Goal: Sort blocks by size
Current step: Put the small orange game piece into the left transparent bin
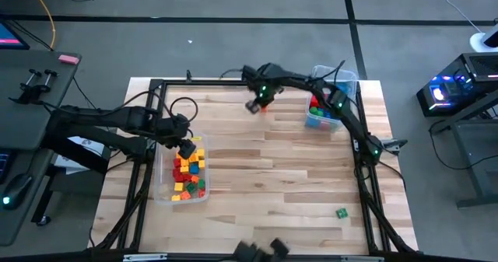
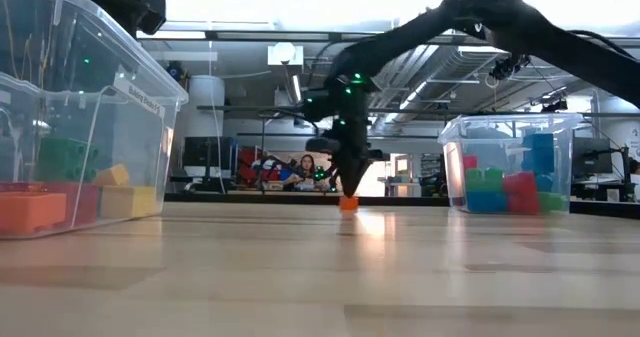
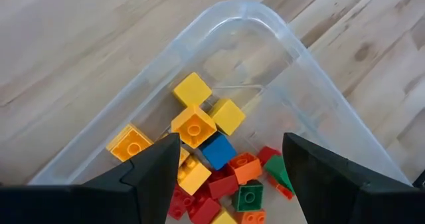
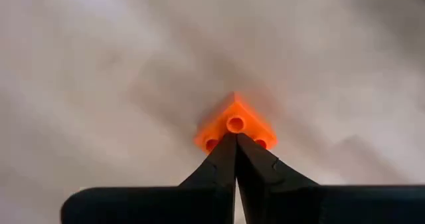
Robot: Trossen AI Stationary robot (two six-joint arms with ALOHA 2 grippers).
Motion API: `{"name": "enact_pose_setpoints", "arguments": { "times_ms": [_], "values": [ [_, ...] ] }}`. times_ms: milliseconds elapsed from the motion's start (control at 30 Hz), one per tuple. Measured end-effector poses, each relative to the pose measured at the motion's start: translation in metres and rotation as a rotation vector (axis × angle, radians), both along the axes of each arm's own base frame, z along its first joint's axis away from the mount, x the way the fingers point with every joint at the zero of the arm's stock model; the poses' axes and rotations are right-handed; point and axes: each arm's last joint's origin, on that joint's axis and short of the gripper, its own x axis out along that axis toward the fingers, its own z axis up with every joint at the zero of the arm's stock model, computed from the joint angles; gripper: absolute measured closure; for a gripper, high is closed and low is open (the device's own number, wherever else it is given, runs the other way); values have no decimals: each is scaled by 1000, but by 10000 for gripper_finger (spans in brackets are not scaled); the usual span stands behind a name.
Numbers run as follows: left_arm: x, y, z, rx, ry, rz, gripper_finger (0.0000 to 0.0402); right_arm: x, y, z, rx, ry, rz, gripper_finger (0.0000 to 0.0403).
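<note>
A small orange block (image 4: 236,123) sits on the table at the far middle; it also shows in the high view (image 1: 264,109) and the low view (image 2: 348,204). My right gripper (image 4: 236,139) is shut and points down at it. My left gripper (image 3: 229,161) is open and empty above the left clear bin (image 1: 165,186). That bin holds several small red, yellow, orange, blue and green blocks (image 3: 199,151). The right clear bin (image 1: 346,77) holds larger blue, red and green blocks (image 2: 505,182). A green block (image 1: 341,212) lies alone on the table at the near right. My right gripper meets the orange block's top at one corner (image 4: 234,132) with its shut fingertips, coming from above and pointing down. The tips hide one stud, and I cannot tell whether they pinch it. The block rests flat on the table (image 2: 348,205).
The black frame rails (image 1: 156,87) run along the table's left, far and right sides. Bare wood lies between the two bins. In the low view a person (image 2: 303,167) sits far behind the table.
</note>
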Motion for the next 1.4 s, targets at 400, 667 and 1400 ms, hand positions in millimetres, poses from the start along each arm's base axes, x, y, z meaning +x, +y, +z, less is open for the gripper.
{"name": "enact_pose_setpoints", "arguments": {
  "times_ms": [400, 667, 1400],
  "values": [
    [-10, 0, 8, 18, -53, -45, 149, 40, 151, 0, 73, 152, 435, 402],
    [-15, 0, 12, 9, -85, -46, 149, 43, 219, 41, -64, 76, 628, 403],
    [-5, 5, 85, 165, -501, -147, 149, 14, 231, 104, 92, -131, 1146, 264]
  ]
}}
